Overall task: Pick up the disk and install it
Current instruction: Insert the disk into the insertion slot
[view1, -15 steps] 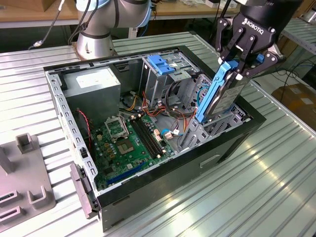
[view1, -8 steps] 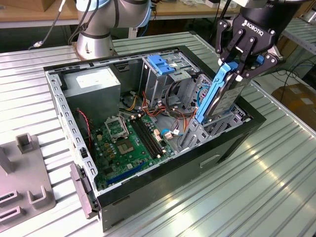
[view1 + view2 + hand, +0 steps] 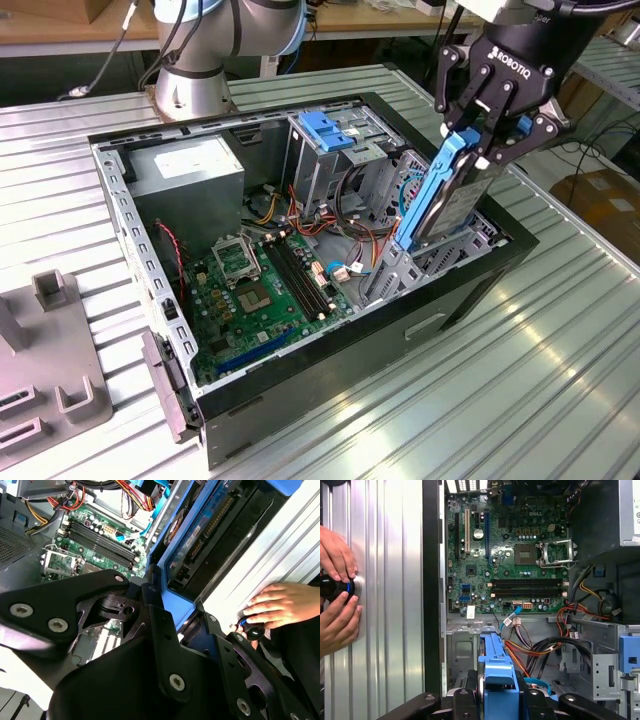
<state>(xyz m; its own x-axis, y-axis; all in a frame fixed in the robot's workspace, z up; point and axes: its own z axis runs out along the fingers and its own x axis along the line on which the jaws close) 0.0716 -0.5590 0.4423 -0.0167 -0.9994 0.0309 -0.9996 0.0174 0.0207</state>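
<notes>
The disk [image 3: 442, 205], a grey metal drive with blue plastic rails, stands tilted on edge. Its lower end is down in the bay at the exterior view's right end of the open computer case [image 3: 470, 290]. My gripper [image 3: 488, 143] is shut on the disk's upper end, with black fingers on either side of the blue rail. In the second wrist view the disk [image 3: 200, 535] shows its blue edge and connector side just beyond my gripper [image 3: 172, 622]. In the first wrist view the blue rail [image 3: 496, 667] runs out from between my fingers [image 3: 465, 700] toward the bay.
Inside the case lie a green motherboard [image 3: 265, 280], a grey power-supply box [image 3: 190, 168], a metal drive cage with a blue latch [image 3: 325, 130] and loose cables. A person's hands [image 3: 337, 587] hold a black knob on the ribbed metal table [image 3: 520, 400]. A grey fixture [image 3: 50, 370] sits at the left.
</notes>
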